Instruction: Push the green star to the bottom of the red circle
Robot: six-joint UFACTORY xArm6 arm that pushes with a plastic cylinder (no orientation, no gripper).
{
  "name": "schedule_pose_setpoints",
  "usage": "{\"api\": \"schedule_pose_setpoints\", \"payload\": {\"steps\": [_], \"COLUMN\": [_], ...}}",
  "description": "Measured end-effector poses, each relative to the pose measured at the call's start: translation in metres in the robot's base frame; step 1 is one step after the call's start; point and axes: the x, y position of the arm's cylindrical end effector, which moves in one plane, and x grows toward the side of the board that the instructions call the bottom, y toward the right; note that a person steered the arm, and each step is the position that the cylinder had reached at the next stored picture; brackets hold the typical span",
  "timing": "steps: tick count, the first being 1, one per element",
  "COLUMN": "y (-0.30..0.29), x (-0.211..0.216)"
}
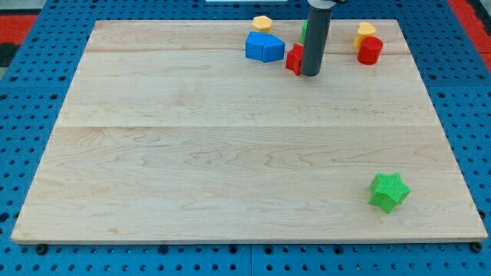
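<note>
The green star (389,192) lies near the board's bottom right corner. The red circle, a short red cylinder (370,50), stands at the view's top right, with a yellow block (366,31) touching it just above. My tip (311,73) rests on the board at the top centre, far up and to the left of the green star and well left of the red circle. The rod partly hides a red block (294,58) on its left and a green block (304,29) behind it.
A blue block (264,47) sits left of the red block near the top edge, with a yellow hexagon (262,23) just above it. The wooden board (230,153) lies on a blue pegboard surface (31,92).
</note>
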Motion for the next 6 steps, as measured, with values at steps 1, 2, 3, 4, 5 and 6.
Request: {"api": "schedule_pose_setpoints", "payload": {"steps": [1,2,3,4,5,6], "y": [0.004,0.046,0.106,0.125,0.125,0.098], "x": [-0.008,0.021,0.083,0.159,0.207,0.24]}}
